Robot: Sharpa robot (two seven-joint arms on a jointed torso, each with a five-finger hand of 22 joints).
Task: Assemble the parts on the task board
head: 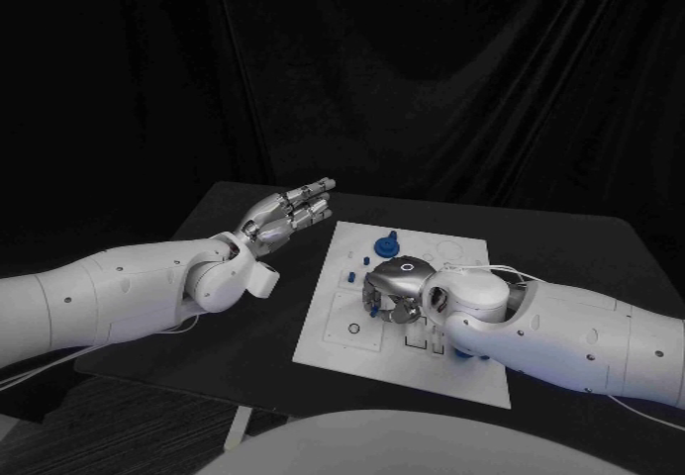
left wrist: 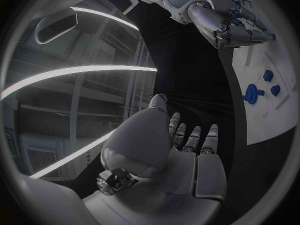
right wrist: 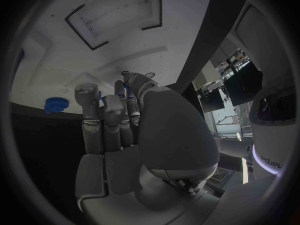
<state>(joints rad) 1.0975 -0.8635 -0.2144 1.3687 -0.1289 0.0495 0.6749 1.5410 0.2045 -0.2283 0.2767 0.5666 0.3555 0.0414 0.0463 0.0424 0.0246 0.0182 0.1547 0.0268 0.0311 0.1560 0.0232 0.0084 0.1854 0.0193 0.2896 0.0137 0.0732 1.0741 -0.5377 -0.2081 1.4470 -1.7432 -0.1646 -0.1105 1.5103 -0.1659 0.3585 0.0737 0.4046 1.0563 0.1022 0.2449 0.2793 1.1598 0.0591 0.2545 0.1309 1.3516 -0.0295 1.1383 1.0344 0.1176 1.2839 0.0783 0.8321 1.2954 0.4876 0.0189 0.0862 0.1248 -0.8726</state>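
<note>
1. Board (head: 374,341) on the table (head: 571,247), near its middle.
2. Left hand (head: 286,215) off the board's left edge, over the table, toward the far side.
3. Right hand (head: 400,292) over the board's middle, reaching in from the right.
4. Round part (head: 385,243) on the board's far end, just behind the right hand.
5. Two smaller parts (left wrist: 270,82) on the board beside the round part.

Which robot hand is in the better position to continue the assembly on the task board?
Likely the right robot hand: it is over the task board, fingers curled down among the blue parts. The left robot hand is open, raised beside the board.
</note>
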